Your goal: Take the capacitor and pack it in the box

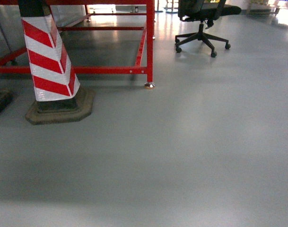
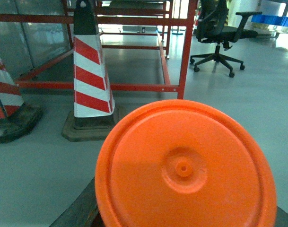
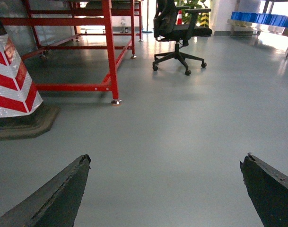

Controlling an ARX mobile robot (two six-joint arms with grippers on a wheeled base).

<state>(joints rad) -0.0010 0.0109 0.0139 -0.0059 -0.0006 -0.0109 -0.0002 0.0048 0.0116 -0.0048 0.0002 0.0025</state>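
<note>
While looking from the head view, only grey floor (image 1: 181, 156), a striped cone (image 1: 47, 56), a red frame (image 1: 148, 42) and an office chair (image 1: 203, 23); no box, no capacitor, no arms. From the left wrist, an orange disc (image 2: 184, 168) held close, covering the fingers; jaw state impossible to tell. From the right wrist, right gripper (image 3: 165, 189) spread wide, holding nothing. Risk: disc perhaps slipping unnoticed while travelling.

No legible text, label, brand or number anywhere; only unlettered red-and-white stripes on the cone (image 1: 49, 56)
</note>
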